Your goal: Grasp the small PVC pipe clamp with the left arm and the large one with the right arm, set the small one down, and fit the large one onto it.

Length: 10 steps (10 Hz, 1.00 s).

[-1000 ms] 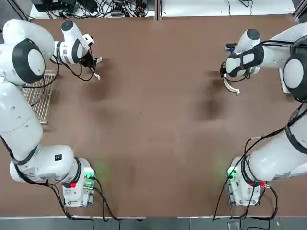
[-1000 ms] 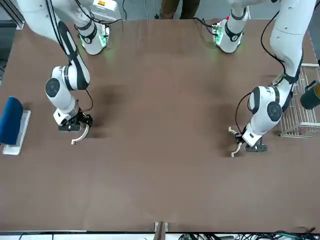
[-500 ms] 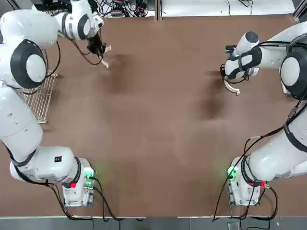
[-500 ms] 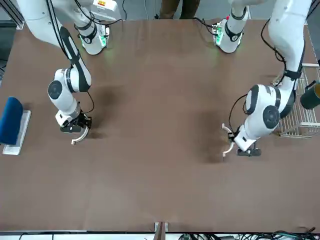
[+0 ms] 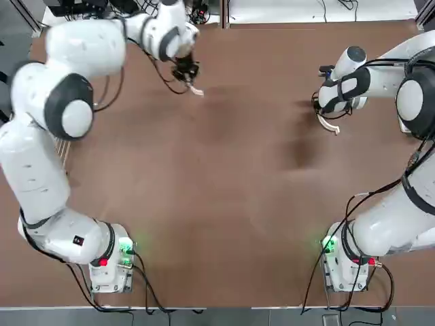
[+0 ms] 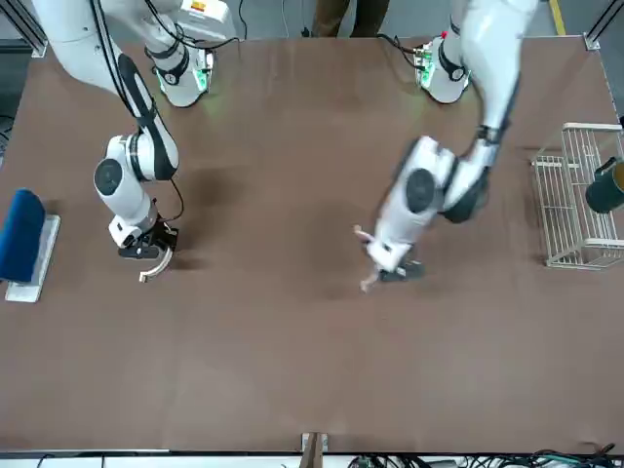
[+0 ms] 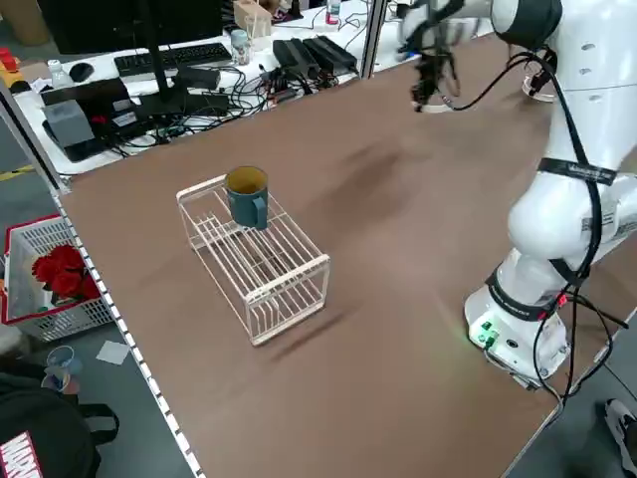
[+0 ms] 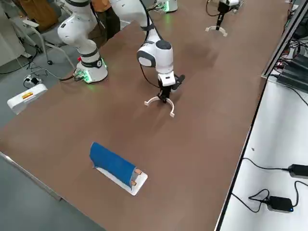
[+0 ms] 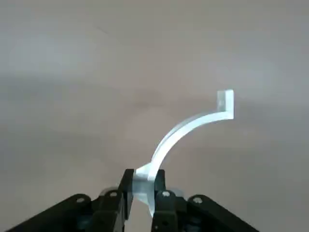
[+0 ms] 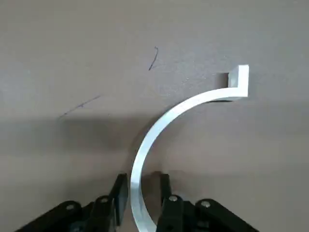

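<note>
The left gripper (image 5: 186, 72) holds the small white plastic C-shaped pipe clamp (image 9: 186, 132) above the far part of the brown table (image 5: 224, 204), left of centre in the top view. Its jaws are closed on the band near the middle of the arc. The arc curves away from the fingers and ends in a small square foot at each free tip. The band is thin, flat and pale.

The right gripper (image 5: 325, 109) is at the far right of the table and holds the large white plastic half-ring clamp (image 10: 169, 130). Its jaws are closed narrowly on the band near the middle of the arc. In the right side view the arc opens downward, with both flared feet (image 8: 172, 114) low, at or just above the table; contact cannot be confirmed. This arc is visibly wider than the small one. The two clamps are well apart.
</note>
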Available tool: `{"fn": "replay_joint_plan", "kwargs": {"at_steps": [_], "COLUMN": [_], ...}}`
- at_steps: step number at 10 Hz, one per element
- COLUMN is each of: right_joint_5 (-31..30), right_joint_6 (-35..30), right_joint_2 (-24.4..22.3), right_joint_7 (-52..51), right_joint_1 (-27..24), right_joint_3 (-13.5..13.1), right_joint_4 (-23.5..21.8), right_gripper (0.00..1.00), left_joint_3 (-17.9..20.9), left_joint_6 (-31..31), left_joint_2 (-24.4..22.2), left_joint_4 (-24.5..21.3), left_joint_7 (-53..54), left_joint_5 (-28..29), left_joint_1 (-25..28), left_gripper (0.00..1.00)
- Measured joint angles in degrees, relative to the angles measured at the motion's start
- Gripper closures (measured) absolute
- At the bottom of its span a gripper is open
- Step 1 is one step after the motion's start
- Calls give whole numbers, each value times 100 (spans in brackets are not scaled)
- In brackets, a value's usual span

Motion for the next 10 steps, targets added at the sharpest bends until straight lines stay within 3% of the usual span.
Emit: {"fn": "replay_joint_plan", "kwargs": {"at_steps": [2, 3, 5, 7, 10], "right_joint_5": [0, 0, 0, 0, 0], "right_joint_6": [3, 5, -10, -176, -1370], "right_joint_2": [19, 18, 14, 10, -276], "right_joint_7": [4, 6, 9, 10, 56], "right_joint_1": [-2, -3, -4, 0, 50], "right_joint_3": [-1, -3, -7, -6, 19], "right_joint_4": [5, 12, 23, 98, 673], "right_gripper": [81, 92, 92, 92, 92], "left_joint_3": [47, 83, 199, 675, 942], "left_joint_6": [-158, -194, -263, -96, 263], "left_joint_2": [624, 930, 1436, 1812, 2192], "left_joint_4": [757, 1101, 1689, 1930, 2067], "left_joint_7": [-310, -469, -576, -578, -652], "left_joint_5": [0, 0, 6, 9, 9], "left_joint_1": [-735, -982, -1225, -1799, -2227], "left_gripper": [79, 79, 79, 79, 79]}}
